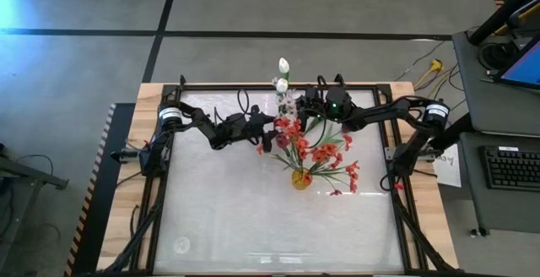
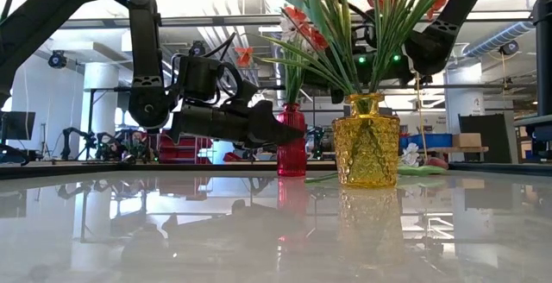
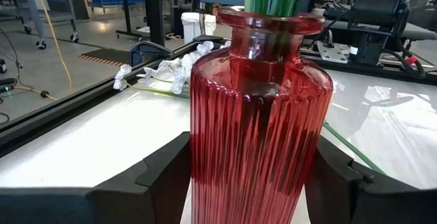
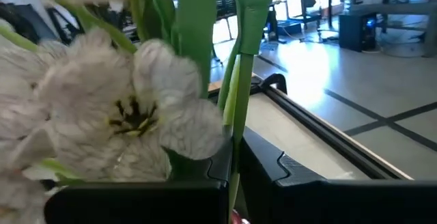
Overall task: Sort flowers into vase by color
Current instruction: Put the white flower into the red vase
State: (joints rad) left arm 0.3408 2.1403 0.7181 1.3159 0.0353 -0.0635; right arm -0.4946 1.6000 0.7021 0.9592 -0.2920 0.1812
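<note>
White glossy counter (image 1: 253, 218) carries a red ribbed vase (image 3: 259, 121) holding green stems, its blossoms cut off above. Left gripper (image 3: 249, 183) has its jaws around the vase body. Right gripper (image 4: 232, 176), jaws clenched on a white tulip (image 4: 130, 115) stem. Nearby, a yellow vase (image 2: 366, 141) holds red-orange flowers (image 1: 316, 150).
</note>
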